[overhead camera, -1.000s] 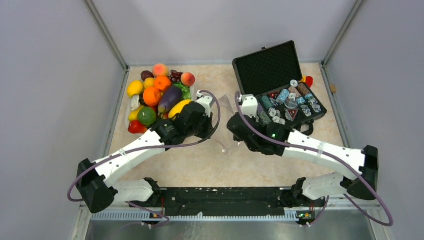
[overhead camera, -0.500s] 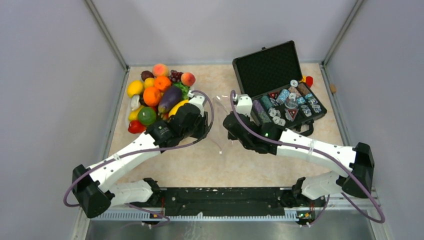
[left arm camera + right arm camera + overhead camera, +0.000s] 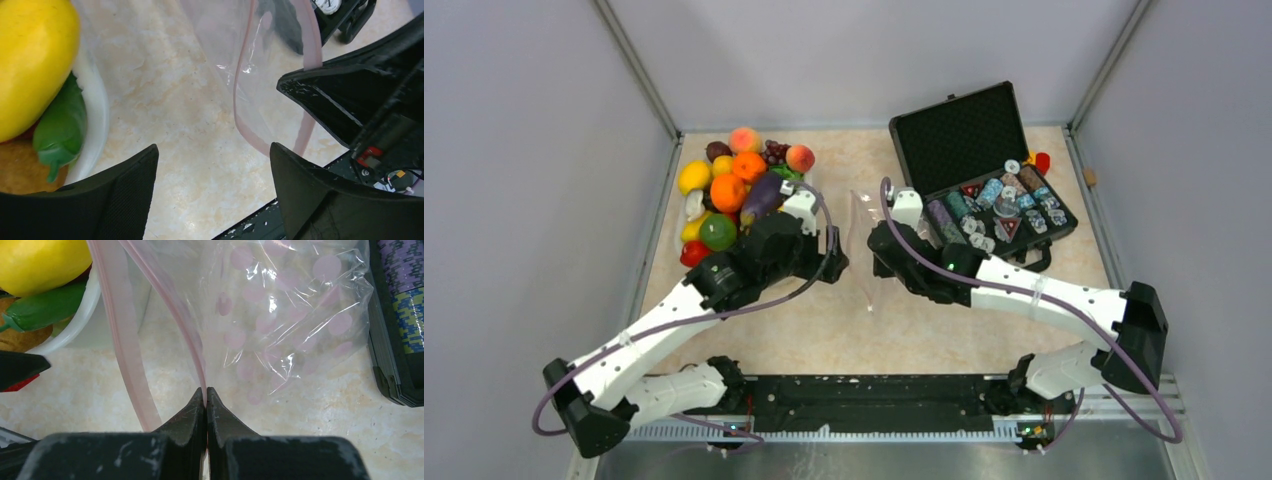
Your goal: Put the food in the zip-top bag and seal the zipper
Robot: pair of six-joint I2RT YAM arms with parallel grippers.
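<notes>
The zip-top bag (image 3: 285,305) is clear and crinkly with pink dots; it hangs between the arms (image 3: 862,225). My right gripper (image 3: 206,390) is shut on one lip of the pink zipper (image 3: 182,320), while the other lip (image 3: 117,340) bows away, leaving the mouth gaping. My left gripper (image 3: 214,147) is open over bare table with nothing between its fingers (image 3: 125,195), just left of the bag's mouth (image 3: 240,100). The food is piled in a white basin (image 3: 97,115): eggplant (image 3: 762,195), peach (image 3: 800,157), lettuce (image 3: 788,173) and a yellow fruit (image 3: 30,60).
An open black case (image 3: 984,160) of chips and dice stands right of the bag, its edge close to my right gripper (image 3: 400,330). A green pepper (image 3: 60,130) lies at the basin's rim. Grey walls enclose the table on three sides.
My left gripper has gone from shut to open and pulled back left toward the basin. My right gripper has carried the bag's lip slightly left and stays shut.
</notes>
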